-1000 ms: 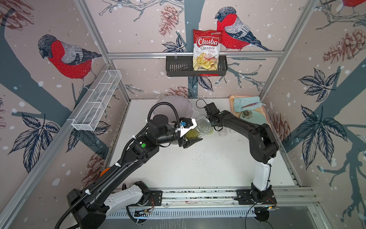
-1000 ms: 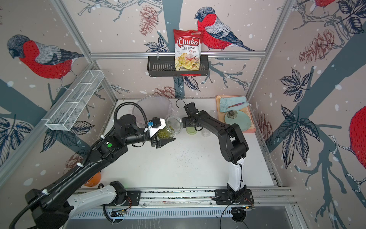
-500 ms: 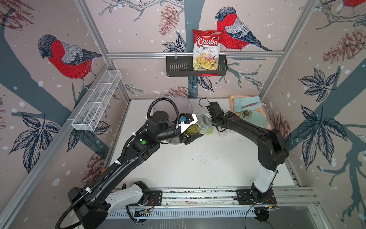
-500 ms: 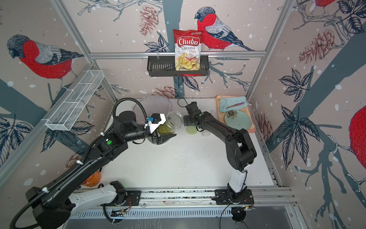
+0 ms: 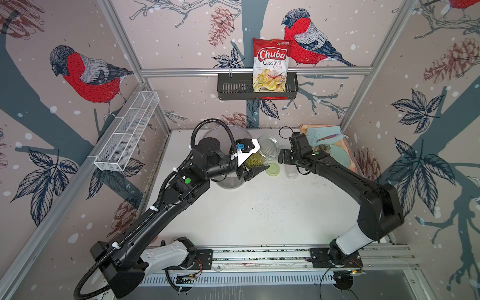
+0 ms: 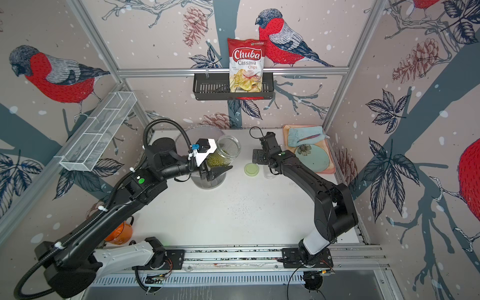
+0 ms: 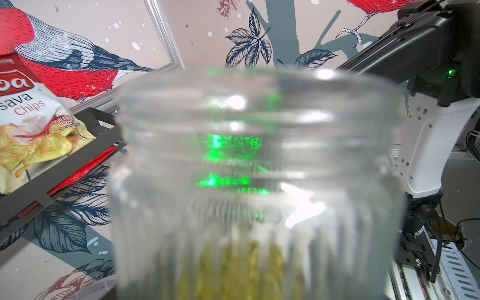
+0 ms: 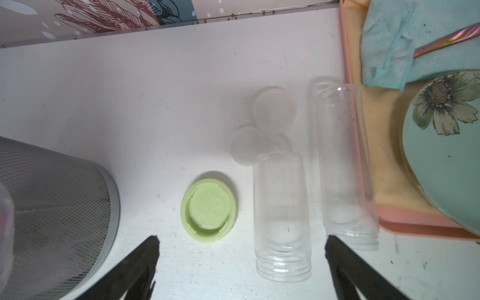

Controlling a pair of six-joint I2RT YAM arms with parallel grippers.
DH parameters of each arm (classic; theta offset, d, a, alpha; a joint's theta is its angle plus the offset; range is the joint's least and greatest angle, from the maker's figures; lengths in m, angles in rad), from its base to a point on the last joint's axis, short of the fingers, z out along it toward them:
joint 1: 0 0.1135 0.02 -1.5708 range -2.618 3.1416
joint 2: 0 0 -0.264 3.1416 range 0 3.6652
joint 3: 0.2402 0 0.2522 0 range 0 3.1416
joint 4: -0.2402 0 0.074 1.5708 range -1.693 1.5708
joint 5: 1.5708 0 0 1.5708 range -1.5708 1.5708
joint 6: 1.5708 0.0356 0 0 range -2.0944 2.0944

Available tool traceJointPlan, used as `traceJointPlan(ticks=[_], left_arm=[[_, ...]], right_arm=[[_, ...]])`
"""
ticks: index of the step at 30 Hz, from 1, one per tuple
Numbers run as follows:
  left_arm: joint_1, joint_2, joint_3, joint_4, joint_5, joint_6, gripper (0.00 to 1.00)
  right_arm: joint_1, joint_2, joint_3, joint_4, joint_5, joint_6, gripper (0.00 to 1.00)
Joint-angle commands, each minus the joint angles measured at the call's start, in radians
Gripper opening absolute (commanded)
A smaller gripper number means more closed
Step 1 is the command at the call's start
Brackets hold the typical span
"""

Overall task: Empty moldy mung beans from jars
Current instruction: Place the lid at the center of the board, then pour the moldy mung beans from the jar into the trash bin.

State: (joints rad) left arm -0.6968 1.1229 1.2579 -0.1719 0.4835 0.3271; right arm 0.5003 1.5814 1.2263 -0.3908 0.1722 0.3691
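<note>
On the matte white table (image 5: 259,220) stands the big round grey mesh bin (image 5: 230,183), and just beside its rim the left gripper (image 5: 255,159) clamps a ribbed glass jar (image 6: 230,148) aloft, tilted with its threaded mouth uppermost. The right gripper (image 8: 244,270) hangs over the table with its black fingers spread wide and empty, near two clear plastic jars lying side by side, a tall narrow tube (image 8: 345,161) and a short cylinder (image 8: 281,215), and a round pale green lid (image 8: 209,206) lying hollow side up. The mung beans (image 6: 219,159), a heap of tiny olive-green grains, sit in the held jar's lower end.
</note>
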Motion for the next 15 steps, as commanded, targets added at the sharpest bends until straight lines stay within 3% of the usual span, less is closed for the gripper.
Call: traceJointPlan(ticks=[1,15], left_arm=[[-0.002,-0.010,0.025,0.064,-0.059,0.036,0.00],[0.011,-0.018,0.012,0.046,-0.399,0.141,0.00]], right_arm=[[-0.008,-0.036,-0.006,0.022,-0.025,0.008,1.00],[-0.032,-0.120,-0.005,0.004,-0.080,-0.006,1.00]])
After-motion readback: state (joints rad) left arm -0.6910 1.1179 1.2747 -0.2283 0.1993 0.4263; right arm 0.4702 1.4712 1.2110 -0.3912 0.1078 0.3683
